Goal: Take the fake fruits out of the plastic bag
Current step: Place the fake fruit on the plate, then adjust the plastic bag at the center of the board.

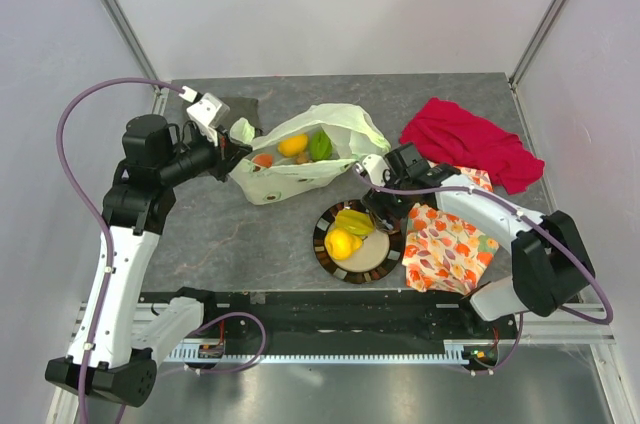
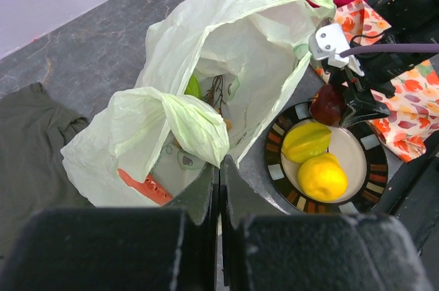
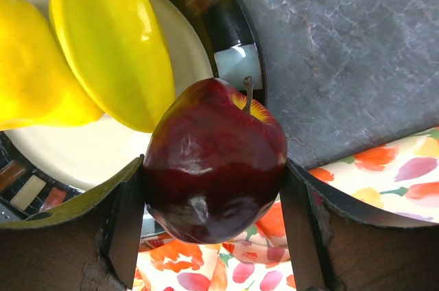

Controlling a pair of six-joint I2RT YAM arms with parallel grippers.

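Observation:
The pale yellow-green plastic bag (image 1: 335, 126) lies open at mid-table. My left gripper (image 2: 220, 165) is shut on its bunched handle (image 2: 185, 123), holding the mouth up. Inside the bag I see a yellow fruit (image 1: 292, 145), a green one (image 1: 320, 146) and a red-green melon slice (image 2: 140, 188). My right gripper (image 3: 214, 188) is shut on a dark red apple (image 3: 214, 160), hanging over the far rim of the striped plate (image 1: 322, 244). On the plate rest a lemon (image 1: 342, 243) and a yellow-green piece (image 1: 353, 221).
A crumpled red cloth (image 1: 470, 139) lies at the back right. An orange-flowered cloth (image 1: 450, 249) sits right of the plate, under the right arm. An olive-grey cloth (image 2: 27, 140) lies behind the left gripper.

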